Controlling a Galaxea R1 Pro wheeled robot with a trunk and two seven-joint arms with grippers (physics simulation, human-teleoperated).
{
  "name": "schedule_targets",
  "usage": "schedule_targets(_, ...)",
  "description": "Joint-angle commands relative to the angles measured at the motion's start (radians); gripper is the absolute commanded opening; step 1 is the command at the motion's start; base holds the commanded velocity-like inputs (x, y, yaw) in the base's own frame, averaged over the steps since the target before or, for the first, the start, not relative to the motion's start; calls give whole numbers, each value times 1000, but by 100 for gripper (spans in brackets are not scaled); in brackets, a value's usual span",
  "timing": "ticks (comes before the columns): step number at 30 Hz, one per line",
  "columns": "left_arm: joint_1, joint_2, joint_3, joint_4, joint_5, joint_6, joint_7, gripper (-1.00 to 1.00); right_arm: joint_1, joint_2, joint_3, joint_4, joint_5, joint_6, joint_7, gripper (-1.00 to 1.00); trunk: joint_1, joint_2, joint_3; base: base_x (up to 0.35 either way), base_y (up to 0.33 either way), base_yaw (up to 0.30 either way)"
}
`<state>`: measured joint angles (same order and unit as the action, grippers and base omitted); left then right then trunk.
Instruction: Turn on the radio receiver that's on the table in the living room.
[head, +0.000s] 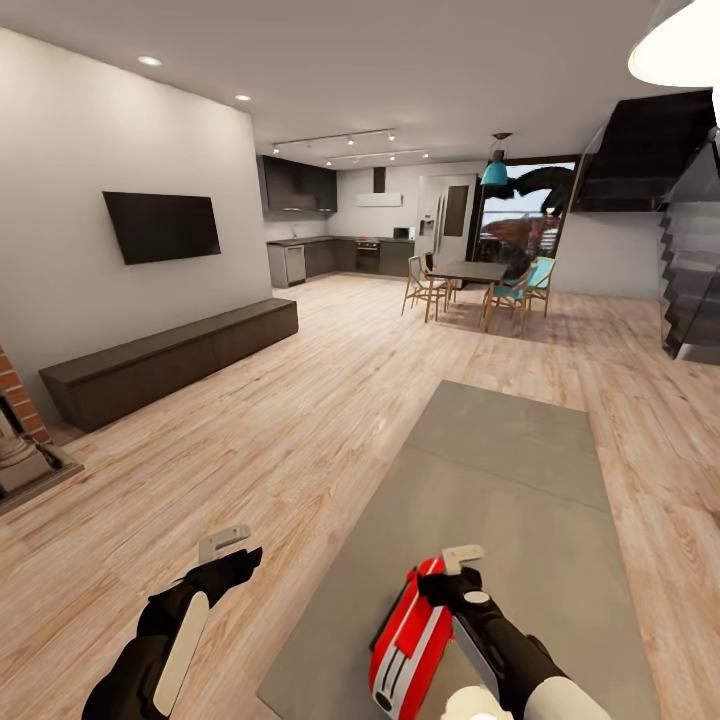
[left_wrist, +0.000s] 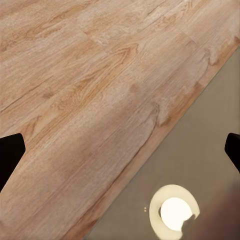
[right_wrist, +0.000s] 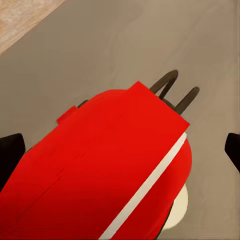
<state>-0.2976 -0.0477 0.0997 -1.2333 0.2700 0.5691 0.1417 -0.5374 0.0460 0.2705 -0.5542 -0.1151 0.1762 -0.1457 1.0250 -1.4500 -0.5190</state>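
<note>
Head view: the small glossy red radio receiver with a white band (head: 410, 640) lay at the near end of the long matte grey coffee table (head: 520, 500), your right gripper (head: 455, 580) poised right over it, so you needed to press down squarely on its switch. Left wrist view: your left gripper's fingertips (left_wrist: 10, 152) were spread wide over wood floor, holding nothing. Right wrist view: fingertips (right_wrist: 11, 147) were wide apart with the radio between them, contact unclear.

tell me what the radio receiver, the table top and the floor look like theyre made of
Radio receiver: looks like glossy red plastic with a white band; smooth, with a bright sheen.
Table top: matte grey, flat and even, perhaps concrete or painted board; hard to tell.
Floor: light wood planks, with visible grain and seams.
</note>
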Motion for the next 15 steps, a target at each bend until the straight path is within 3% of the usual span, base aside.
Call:
schedule_targets(1, 0, 0, 0, 0, 0, 0, 0, 100, -1, 0, 0, 24, 0, -49, 0, 100, 0, 0, 0, 0, 0, 0)
schedule_targets(5, 0, 0, 0, 0, 0, 0, 1, 100, -1, 2, 1, 62, 1, -115, 0, 100, 0, 0, 0, 0, 0, 0)
schedule_targets(15, 0, 1, 0, 0, -1, 0, 0, 100, -1, 3, 2, 69, 5, -135, 0, 100, 0, 0, 0, 0, 0, 0)
